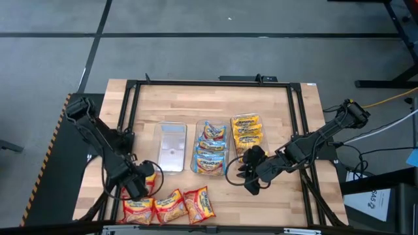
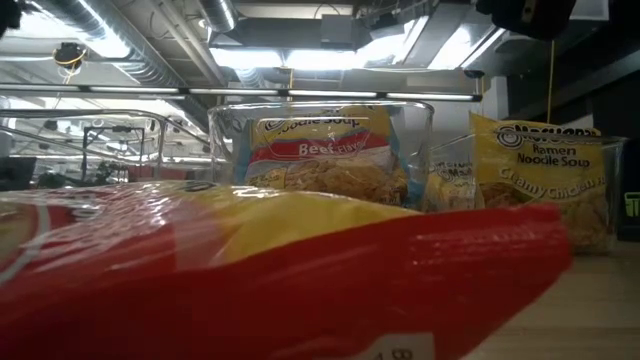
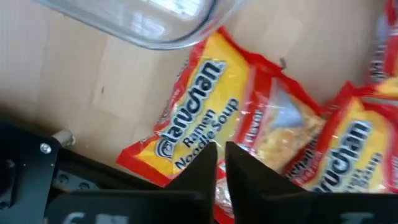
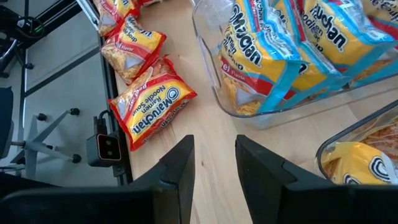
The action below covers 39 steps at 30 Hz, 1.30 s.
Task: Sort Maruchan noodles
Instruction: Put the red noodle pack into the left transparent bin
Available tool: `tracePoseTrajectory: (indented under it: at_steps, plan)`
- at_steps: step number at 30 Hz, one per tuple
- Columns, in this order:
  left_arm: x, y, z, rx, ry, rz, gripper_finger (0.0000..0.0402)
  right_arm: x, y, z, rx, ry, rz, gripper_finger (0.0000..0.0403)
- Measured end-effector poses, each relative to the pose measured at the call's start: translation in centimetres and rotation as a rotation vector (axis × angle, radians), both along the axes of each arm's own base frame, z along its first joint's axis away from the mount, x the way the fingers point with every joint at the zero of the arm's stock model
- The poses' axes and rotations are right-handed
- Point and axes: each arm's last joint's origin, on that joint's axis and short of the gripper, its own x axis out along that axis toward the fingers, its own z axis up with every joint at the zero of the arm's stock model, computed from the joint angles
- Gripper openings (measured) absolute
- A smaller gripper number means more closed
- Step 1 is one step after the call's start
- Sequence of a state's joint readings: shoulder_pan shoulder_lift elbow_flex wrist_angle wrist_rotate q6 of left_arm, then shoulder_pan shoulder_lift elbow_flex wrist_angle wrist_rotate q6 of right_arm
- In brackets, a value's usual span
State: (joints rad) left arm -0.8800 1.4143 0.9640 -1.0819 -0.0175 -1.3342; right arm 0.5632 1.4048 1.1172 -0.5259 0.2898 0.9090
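The left gripper (image 1: 138, 186) hangs low at the front left of the wooden table (image 1: 307, 196), its fingers (image 3: 199, 168) nearly together with only a slim gap and nothing between them. Right under it lies a red packet (image 3: 211, 118), just in front of the empty tub (image 1: 172, 147). 3 more red packets (image 1: 168, 205) sit in a row along the table's front edge, near that tub.

The right gripper (image 1: 247, 175) hovers over bare wood in front of the other 2 tubs, fingers apart and empty. The middle tub (image 1: 210, 149), beside the empty one, holds blue-trimmed packets (image 4: 280, 50); the far tub (image 1: 248, 134) holds yellow packets (image 1: 247, 129).

A black frame borders the table, on a grey floor.

Only the low view shows ceiling lights and ducts beyond the tubs; a red packet (image 2: 280, 280) fills its foreground. Only the right wrist view shows the low camera (image 4: 107, 147) at the table edge.
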Motion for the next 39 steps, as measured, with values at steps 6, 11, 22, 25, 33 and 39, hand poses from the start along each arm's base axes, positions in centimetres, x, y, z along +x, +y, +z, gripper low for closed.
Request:
tracePoseTrajectory:
  at_steps: [6, 11, 22, 25, 33, 39]
  plan:
    - [-0.9, 0.7, -1.9, 0.015, 0.083, 0.004, 0.0083, 0.0, 0.1, 0.0, 0.020, 0.011, 0.019, 0.0115]
    - [-1.2, 1.1, -3.3, 0.026, 0.074, 0.004, 0.0112, 0.0, 0.1, 0.0, 0.022, 0.009, 0.019, 0.0115]
    - [-1.6, 1.6, -5.7, -0.004, 0.037, -0.009, 0.0113, 0.0, 0.1, 0.0, 0.022, 0.008, 0.019, 0.0115]
    - [-1.6, 1.6, -5.7, -0.007, 0.038, -0.008, 0.0078, 0.0, 0.1, 0.0, 0.022, 0.008, 0.019, 0.0115]
    - [-1.4, 1.3, -4.2, 0.017, 0.085, 0.016, 0.0001, 0.0, 0.1, 0.0, 0.022, 0.008, 0.018, 0.0115]
    - [-0.8, 0.5, -0.9, 0.038, 0.066, -0.004, 0.0001, 0.0, 0.0, 0.0, 0.010, 0.006, 0.009, 0.0115]
